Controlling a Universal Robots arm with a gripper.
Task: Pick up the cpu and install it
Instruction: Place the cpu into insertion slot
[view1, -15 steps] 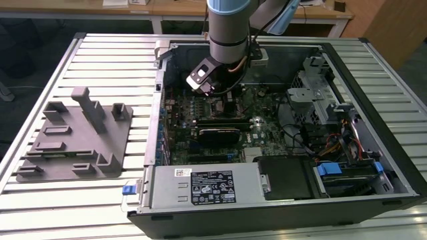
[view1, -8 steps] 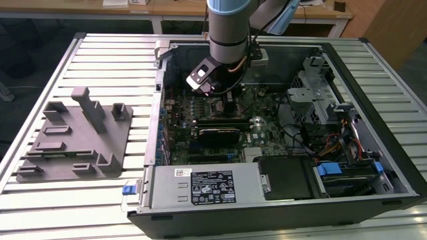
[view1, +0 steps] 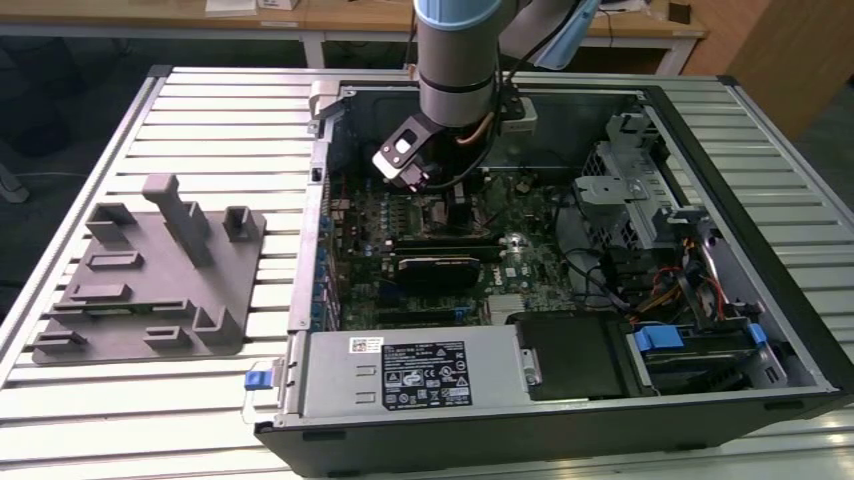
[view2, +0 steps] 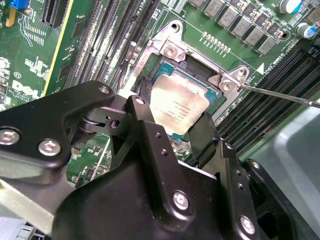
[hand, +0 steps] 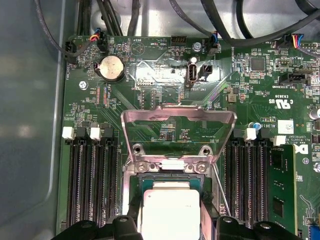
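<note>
circuit board (hand: 165, 100) green, fine pale traces, white print. cpu (view2: 177, 107) lid silvery with faint dark print, thin green edge. Socket frame (hand: 177, 125) bright bare metal. Memory slots (hand: 92, 180) black with white end latches. Coin battery (hand: 111, 67) silver. Gripper (view2: 171, 114) matte black, silver screws. Arm (view1: 461, 60) silver-grey with light blue caps. Case (view1: 534, 445) black outside, grey metal inside. Power supply box (view1: 334, 380) grey, with a black label printed in white. Clip (view1: 260, 378) blue. Table (view1: 80, 130) pale metal, ribbed in parallel slats. Fixture (view1: 147, 280) plain mid grey.
</note>
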